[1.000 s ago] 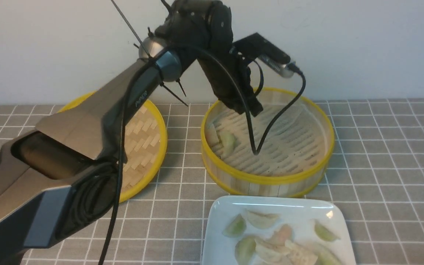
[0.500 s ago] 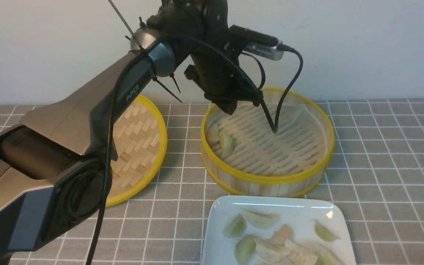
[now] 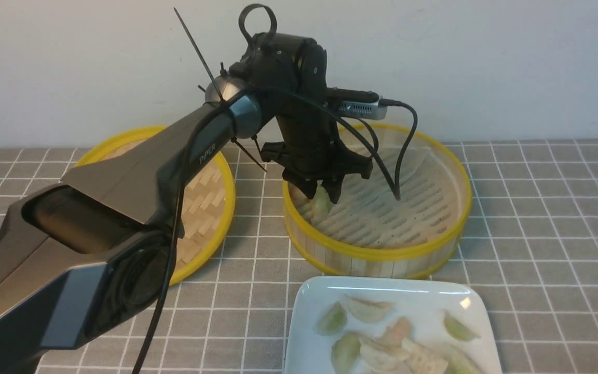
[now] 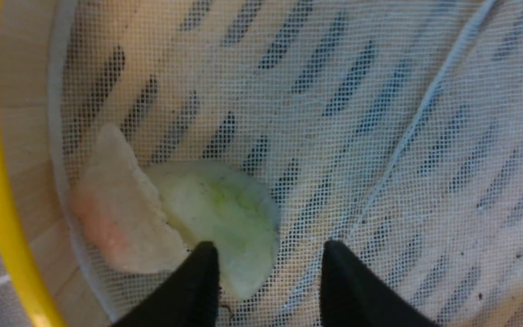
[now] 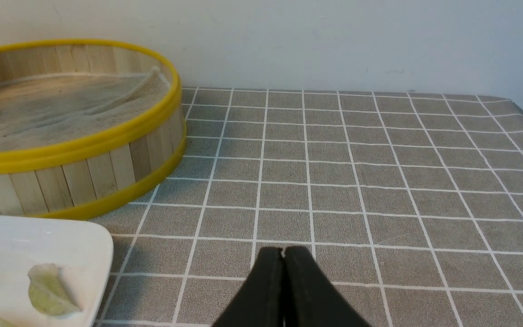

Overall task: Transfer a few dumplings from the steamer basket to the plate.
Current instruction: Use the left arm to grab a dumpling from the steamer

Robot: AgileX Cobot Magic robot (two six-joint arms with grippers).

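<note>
The steamer basket stands mid-table with its pale mesh liner. Two dumplings lie at its left wall: a pale green one and a whitish-pink one touching it. My left gripper reaches down inside the basket, open, its fingertips either side of the green dumpling. In the left wrist view the left gripper has one fingertip at the dumpling's edge and the other apart on bare mesh. The white plate in front holds several dumplings. My right gripper is shut and empty over the cloth.
The woven basket lid lies flat left of the basket, partly under my left arm. A camera cable hangs into the basket. The grey checked cloth stretches right of the basket and plate.
My left gripper has come down from above the basket's back to its left side and opened over the green dumpling. The dumplings and plate have not moved.
</note>
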